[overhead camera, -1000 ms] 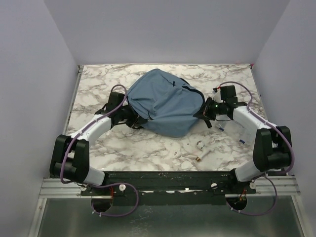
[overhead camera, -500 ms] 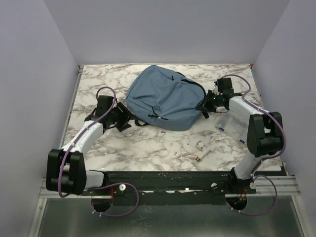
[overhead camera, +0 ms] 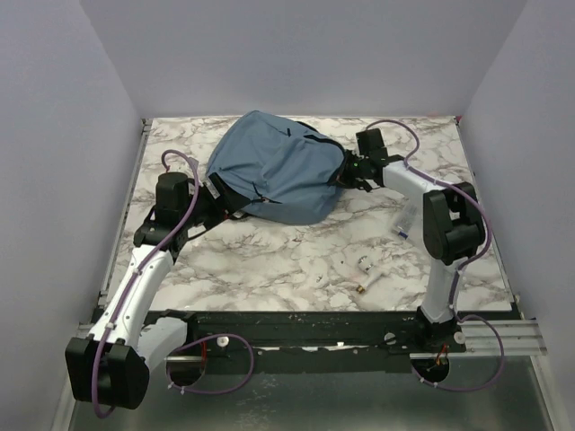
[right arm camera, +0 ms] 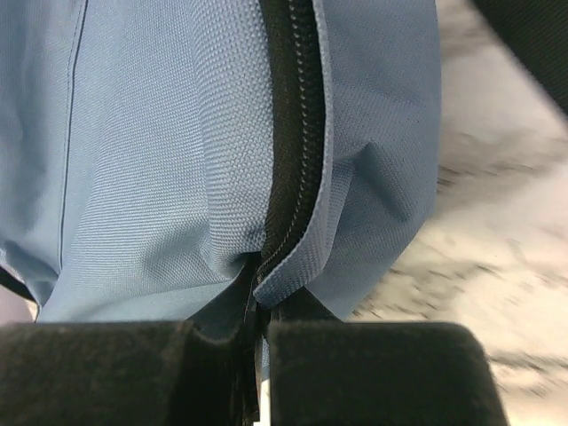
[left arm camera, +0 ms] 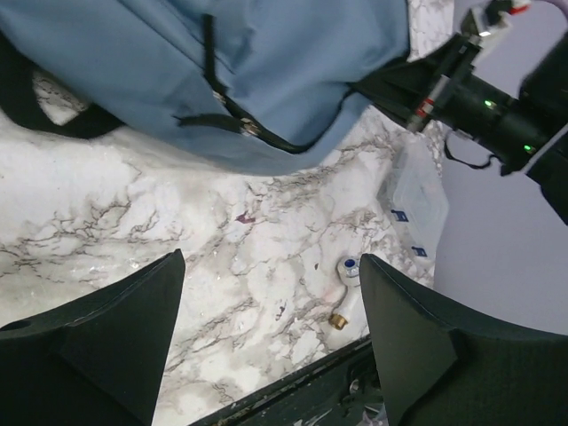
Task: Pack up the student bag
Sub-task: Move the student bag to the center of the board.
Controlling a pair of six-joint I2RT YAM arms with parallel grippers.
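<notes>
Over on the far half of the counter (overhead camera: pixel 269 260) lies the student bag (overhead camera: pixel 274 171), slumped on its side. Its long axis runs roughly crosswise, from the left arm's side over to the right arm's side. The right arm has hold of it, and the left is open and raised clear of it.

Look at the right fingers (right arm camera: pixel 373 373) in the wrist view: they're squeezed almost together on a fold of blue fabric right at the foot of the black zipper (right arm camera: pixel 288 133). That's a firm pinch on the bag's right-hand edge, and the zipper line runs straight away from the fingertips.

Now the left fingers (left arm camera: pixel 89 355): they're spread wide and holding nothing, with only bare marble between them. The bag sits ahead of them, past the tips, and a black strap (left arm camera: pixel 53 124) loops out from under its near-left corner. They're raised clear of the bag, not on it.

So the right arm is the one in contact, and the left is clear of the bag. I'd judge shifting the bag left and back across the counter to be the step in hand, and the zipper looks shut along the stretch shown. The left would have to go forward onto the fabric or strap to brace against any pull along that crosswise axis.

Waiting nearer the arms' bases, well apart from the bag, are a clear pouch (overhead camera: pixel 409 220), a small white piece (overhead camera: pixel 364 265) and a brass-tipped piece (overhead camera: pixel 361 289). None of them is packed yet.
</notes>
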